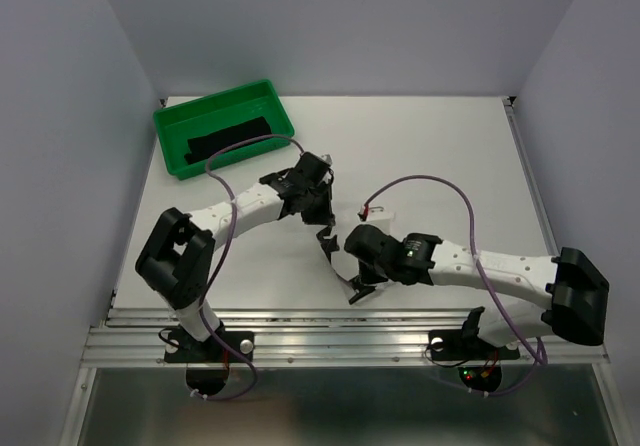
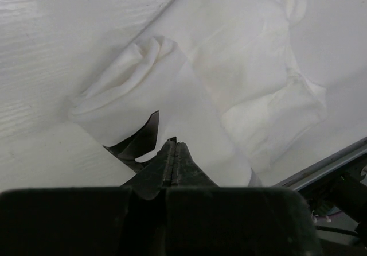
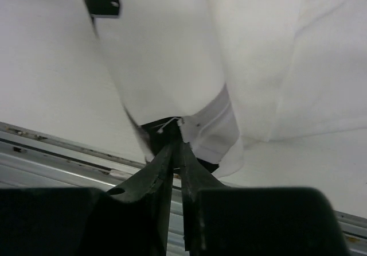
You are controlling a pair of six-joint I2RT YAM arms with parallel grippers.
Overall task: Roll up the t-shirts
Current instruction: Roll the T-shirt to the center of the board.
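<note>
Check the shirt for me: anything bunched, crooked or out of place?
Yes. The t-shirt strip pinched by the left gripper and right gripper is uneven: in the left wrist view its far end is bunched and puckered, not a tidy roll. Nothing looks torn or spilled.
</note>
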